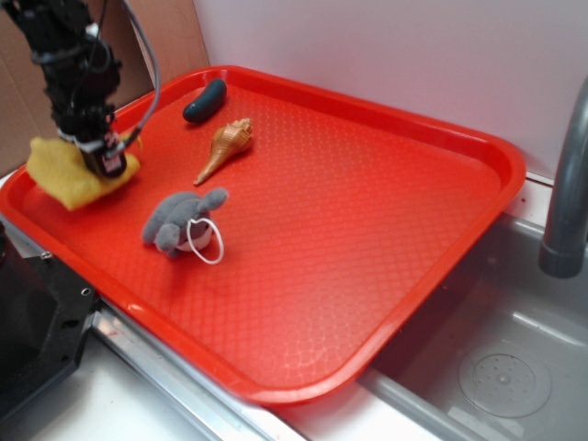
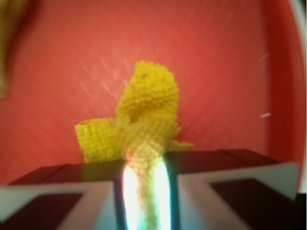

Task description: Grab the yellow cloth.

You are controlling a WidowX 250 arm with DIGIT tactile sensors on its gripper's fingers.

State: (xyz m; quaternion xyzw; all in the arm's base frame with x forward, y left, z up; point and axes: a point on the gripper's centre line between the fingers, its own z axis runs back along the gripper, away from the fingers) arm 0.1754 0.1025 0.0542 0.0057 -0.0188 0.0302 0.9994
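The yellow cloth (image 1: 69,175) lies bunched at the far left corner of the red tray (image 1: 367,239). My gripper (image 1: 108,161) comes down onto its right part from above. In the wrist view a fold of the yellow cloth (image 2: 146,120) runs up between the two fingers, and my gripper (image 2: 146,191) is shut on it. The rest of the cloth hangs crumpled below the fingers, over the tray floor.
A grey plush toy (image 1: 181,220) with a white loop lies just right of the cloth. A tan seashell (image 1: 225,147) and a dark green object (image 1: 204,101) lie further back. A sink basin (image 1: 505,377) and a faucet pipe (image 1: 570,184) are to the right.
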